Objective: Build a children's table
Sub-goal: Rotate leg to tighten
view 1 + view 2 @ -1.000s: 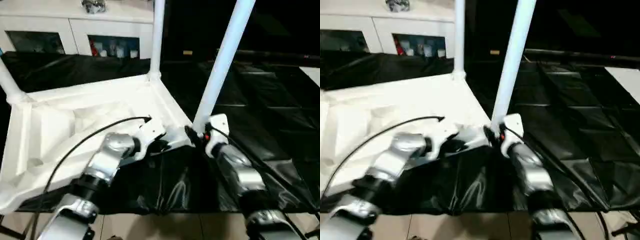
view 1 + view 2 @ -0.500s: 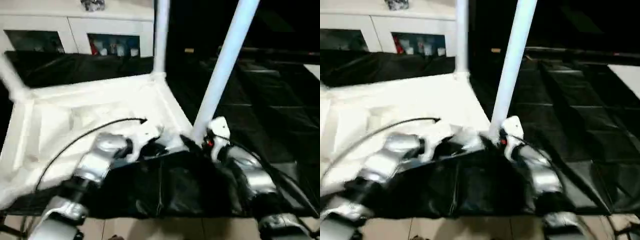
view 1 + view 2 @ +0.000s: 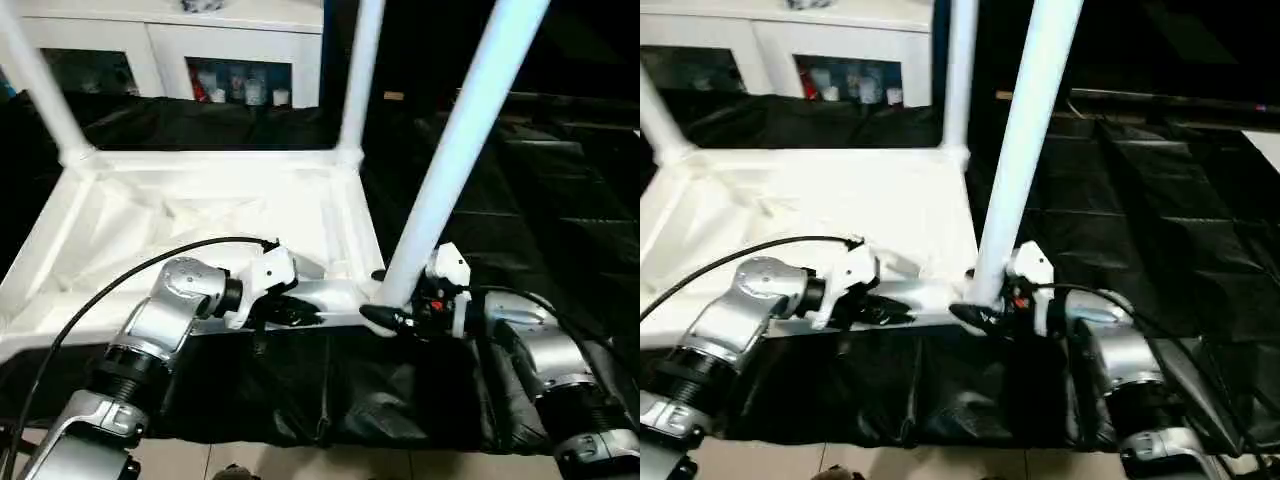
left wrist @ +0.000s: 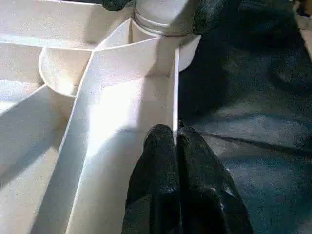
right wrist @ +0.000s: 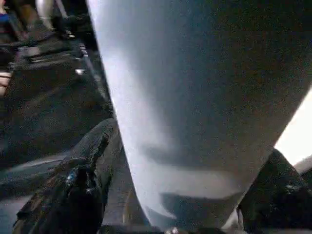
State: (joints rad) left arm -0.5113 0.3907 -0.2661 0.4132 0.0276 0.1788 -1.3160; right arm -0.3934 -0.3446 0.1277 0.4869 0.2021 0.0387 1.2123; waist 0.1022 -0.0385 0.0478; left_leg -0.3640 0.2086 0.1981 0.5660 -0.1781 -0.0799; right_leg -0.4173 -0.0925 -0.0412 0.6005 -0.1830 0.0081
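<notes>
Lying upside down across the middle and left of the head views, the white children's table (image 3: 200, 215) shows its ribbed underside, on black sheeting (image 3: 540, 200) that covers the surface beneath it. Three legs visible, each rising from a corner socket: far left leg (image 3: 35, 85) at upper left, far right leg (image 3: 358, 80) at upper centre, near right leg (image 3: 465, 140) slanting up toward the upper right of the frame.

Left claw (image 3: 300, 312), lower centre of the head view: fingers pressed together, lying along the near rim of the overturned table. Left wrist view has the two black fingertips (image 4: 168, 146) tight against each other at the thin rim wall; whether the wall is pinched between them, cannot tell. Same view shows the corner socket (image 4: 161, 19) beyond, with ribs fanning from it.

Right claw (image 3: 385, 312), just right of centre in the lower frame: fingers apart, one on each side of the foot of the near right leg where it meets the socket. Right wrist view has the leg tube large and close, a black finger (image 5: 83, 180) at lower left and another at lower right flanking it. Contact with the tube not certain.

White cabinet (image 3: 150, 45) with glass-fronted compartments runs along the top left of the frame, small items behind the glass. A black cable (image 3: 130, 280) arcs over the left forearm.
</notes>
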